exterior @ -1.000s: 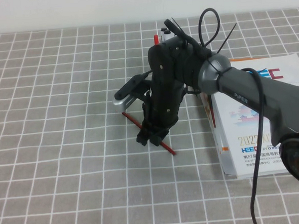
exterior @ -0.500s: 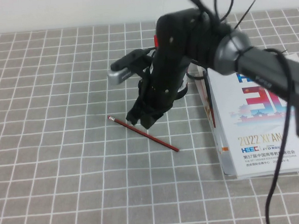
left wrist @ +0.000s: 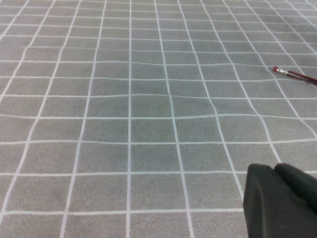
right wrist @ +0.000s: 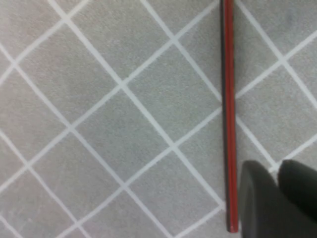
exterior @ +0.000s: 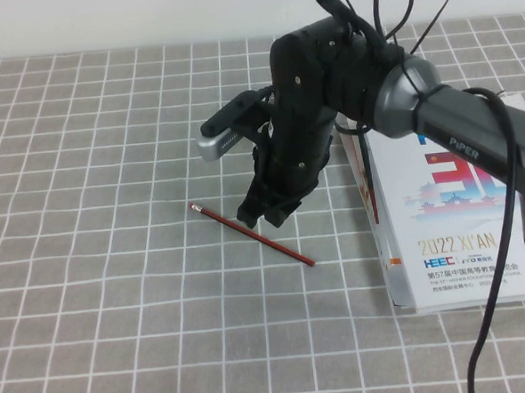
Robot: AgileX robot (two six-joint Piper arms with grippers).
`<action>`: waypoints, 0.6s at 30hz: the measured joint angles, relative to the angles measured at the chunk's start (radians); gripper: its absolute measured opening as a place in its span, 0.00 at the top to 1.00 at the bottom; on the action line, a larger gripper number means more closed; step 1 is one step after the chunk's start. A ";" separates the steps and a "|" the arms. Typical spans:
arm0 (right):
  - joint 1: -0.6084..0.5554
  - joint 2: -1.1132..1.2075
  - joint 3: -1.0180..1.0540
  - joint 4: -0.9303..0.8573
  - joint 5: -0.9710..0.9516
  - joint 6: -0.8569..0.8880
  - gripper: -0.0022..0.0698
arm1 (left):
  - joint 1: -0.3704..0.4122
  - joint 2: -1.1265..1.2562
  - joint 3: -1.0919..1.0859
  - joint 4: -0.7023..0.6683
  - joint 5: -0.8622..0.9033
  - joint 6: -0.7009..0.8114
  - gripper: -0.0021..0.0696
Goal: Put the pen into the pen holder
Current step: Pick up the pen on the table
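— Grey checked cloth point(exterior: 85, 216) all across, pale wall behind. Any progress on the job?

— None to speak of. Pen point(exterior: 251, 235) flat on the cloth, ungripped, near the middle of the table in the high view. Everything left: grasp, lift, carry, drop in. No pen holder in sight anywhere, possibly hidden behind the arm.

— Which way does it lie?

— Long axis on a diagonal in the high view: pale eraser end toward the robot's left and the far side, other end toward the right and the near side, close to the book point(exterior: 451, 212) but apart from it. Seen also in the left wrist view point(left wrist: 295, 74), eraser end only, and in the right wrist view point(right wrist: 228, 114) as a straight red line.

— And the grippers?

— Right gripper point(exterior: 265, 212) poised above the pen's middle, seemingly not touching; dark fingertips point(right wrist: 277, 198) slightly apart beside the shaft, holding nothing. Left gripper point(left wrist: 280, 198) parked above the table at the robot's left, well apart from the pen, fingers closed and likewise empty.
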State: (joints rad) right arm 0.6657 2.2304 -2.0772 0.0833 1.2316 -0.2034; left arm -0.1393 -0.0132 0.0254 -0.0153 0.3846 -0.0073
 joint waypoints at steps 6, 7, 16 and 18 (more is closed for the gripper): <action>0.008 0.031 0.000 -0.019 0.000 0.001 0.73 | 0.000 0.000 0.000 0.000 0.000 0.000 0.98; 0.011 0.041 0.000 -0.021 0.000 0.001 0.71 | 0.000 0.000 0.000 0.000 0.000 0.000 0.98; 0.021 0.093 0.000 -0.015 0.000 -0.018 0.69 | 0.000 0.000 0.000 0.000 0.000 0.000 0.98; 0.021 0.100 0.000 -0.015 -0.001 -0.021 0.69 | 0.000 0.000 0.000 0.000 0.000 0.000 0.98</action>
State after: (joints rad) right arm 0.6868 2.3301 -2.0772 0.0680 1.2302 -0.2247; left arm -0.1393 -0.0132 0.0254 -0.0153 0.3846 -0.0073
